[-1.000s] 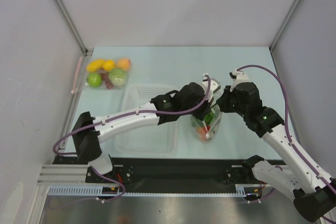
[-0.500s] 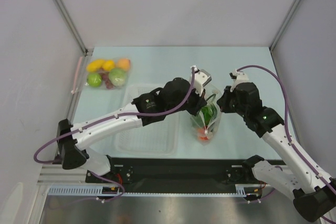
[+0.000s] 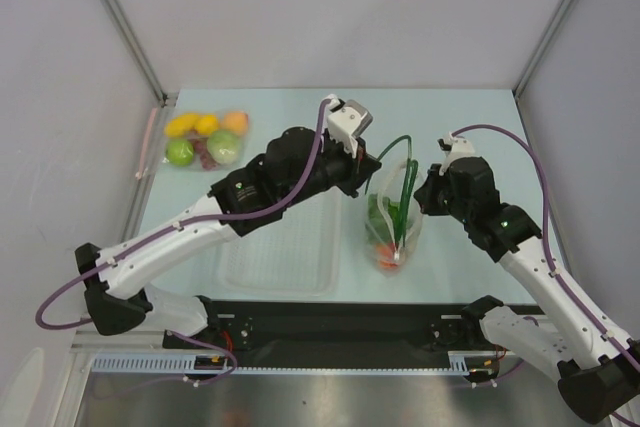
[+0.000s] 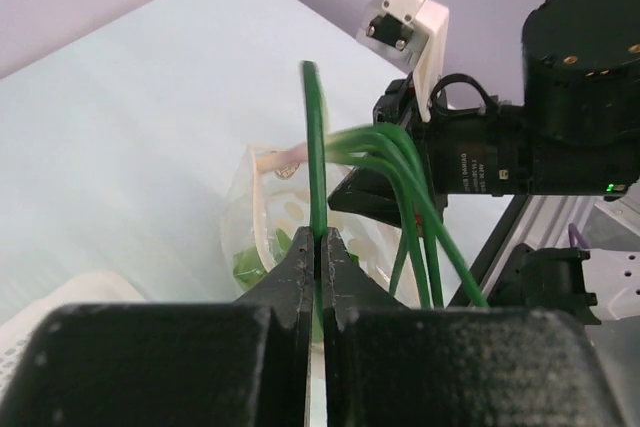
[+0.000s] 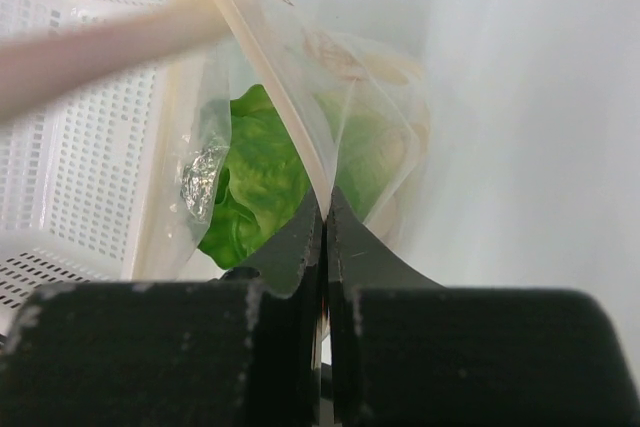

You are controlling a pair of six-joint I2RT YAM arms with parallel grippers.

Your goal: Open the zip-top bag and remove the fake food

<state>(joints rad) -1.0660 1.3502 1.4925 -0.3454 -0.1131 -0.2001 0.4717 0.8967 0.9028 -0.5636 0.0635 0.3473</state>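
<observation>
Your left claw [image 4: 320,243] has drawn back leftward, clamped on the green stalks [image 4: 312,147], whose long loop trails right into the zip-top bag [image 3: 384,237] by the counter's [image 3: 300,117] near edge, its rim pinched by your right claw [image 5: 322,219].

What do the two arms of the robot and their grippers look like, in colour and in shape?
Both the left arm and the right arm have white tube-like links with bulky black joints. A purple cable loops along each. The left gripper and right gripper have black fingers tapering to thin tips. A small green light shows on the right arm.
</observation>
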